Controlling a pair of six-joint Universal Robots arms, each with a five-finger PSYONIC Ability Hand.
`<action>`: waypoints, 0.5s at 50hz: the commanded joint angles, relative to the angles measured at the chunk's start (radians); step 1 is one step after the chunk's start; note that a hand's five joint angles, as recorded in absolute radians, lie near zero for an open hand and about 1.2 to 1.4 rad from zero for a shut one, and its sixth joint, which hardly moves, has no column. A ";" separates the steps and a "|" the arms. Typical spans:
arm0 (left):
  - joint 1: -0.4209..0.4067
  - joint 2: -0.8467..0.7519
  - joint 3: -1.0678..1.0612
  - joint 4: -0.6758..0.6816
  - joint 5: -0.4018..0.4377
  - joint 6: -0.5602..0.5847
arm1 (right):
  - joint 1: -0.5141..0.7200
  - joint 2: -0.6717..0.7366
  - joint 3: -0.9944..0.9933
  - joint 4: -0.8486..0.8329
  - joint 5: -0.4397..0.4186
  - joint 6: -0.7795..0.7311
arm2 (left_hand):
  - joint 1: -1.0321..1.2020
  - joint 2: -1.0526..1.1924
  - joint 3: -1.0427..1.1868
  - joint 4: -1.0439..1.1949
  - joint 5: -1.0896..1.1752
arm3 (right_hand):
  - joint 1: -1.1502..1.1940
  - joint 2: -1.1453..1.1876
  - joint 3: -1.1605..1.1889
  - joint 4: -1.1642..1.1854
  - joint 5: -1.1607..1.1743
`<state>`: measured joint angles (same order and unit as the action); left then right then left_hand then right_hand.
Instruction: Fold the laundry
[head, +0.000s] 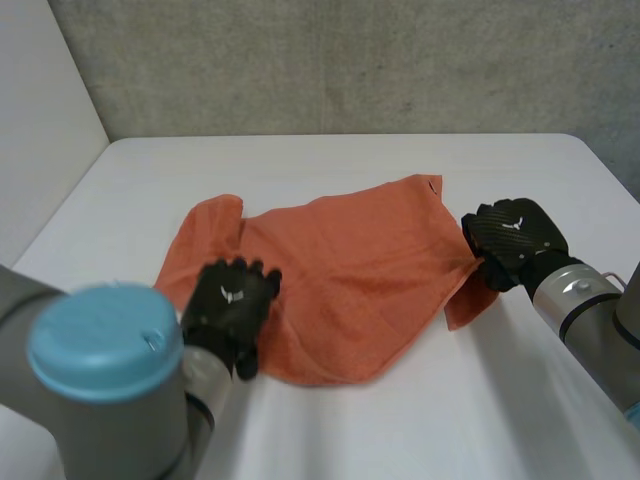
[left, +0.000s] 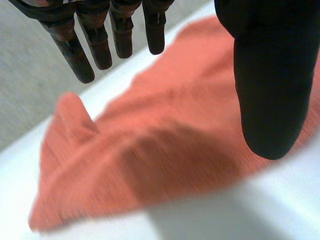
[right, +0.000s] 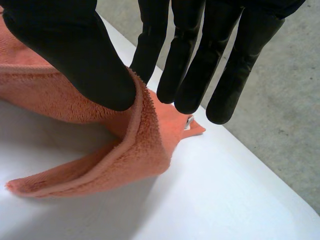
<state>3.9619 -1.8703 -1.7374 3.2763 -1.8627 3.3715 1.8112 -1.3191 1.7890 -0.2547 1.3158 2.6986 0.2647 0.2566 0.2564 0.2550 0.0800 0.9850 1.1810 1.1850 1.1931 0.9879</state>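
The orange cloth (head: 350, 270) lay rumpled across the middle of the white table (head: 330, 160), nowhere near flat. Its far-left corner was bunched up on itself, and its right edge was lifted clear of the tabletop.

That lift was the right hand's (head: 515, 238) doing. It was at the cloth's right edge, and the right wrist view showed the thumb (right: 75, 55) on one side of the hem with the fingers (right: 185, 75) straight on the other. The terry was pinched between them, and a flap curled under towards the table.

Over at the near-left part of the cloth was the left hand (head: 232, 300). Its fingers (left: 100, 45) were straight, the thumb stood well apart from them, and it held nothing. Whether it pressed on the fabric or hung just above it, I could not tell.

The danger, as I judged it, was this. The right hand's pinch sat close to the hem, so a quick pull across could slip the cloth out. With nothing clearly pinning the left side, the whole cloth might also drag along instead of folding over. The bunched far-left corner would be trapped inside any fold made now and leave it lumpy and skewed.

The count: one cloth, one table, two hands, one gripping and one free.
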 joint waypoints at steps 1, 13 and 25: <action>0.135 0.039 0.118 -0.020 0.125 0.014 | 0.008 0.014 0.029 -0.026 -0.004 -0.003 | -0.007 0.001 0.001 0.003 0.003 | 0.411 0.215 0.211 0.203 0.234; 0.287 -0.243 0.416 -0.167 0.505 0.228 | 0.010 0.015 0.039 -0.026 -0.007 -0.003 | 0.386 0.394 0.394 0.396 0.396 | 0.411 0.215 0.211 0.203 0.234; 0.326 -0.398 0.480 -0.204 0.517 0.373 | 0.010 0.015 0.049 -0.026 -0.009 -0.005 | 0.357 0.365 0.365 0.366 0.367 | 0.411 0.215 0.211 0.203 0.234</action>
<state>4.2868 -2.2228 -1.2576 3.0748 -1.3417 3.7188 1.8211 -1.3039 1.8335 -0.2806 1.3070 2.6944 0.5545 0.5554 0.5552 0.5564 0.3808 0.9850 1.1810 1.1850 1.1931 0.9891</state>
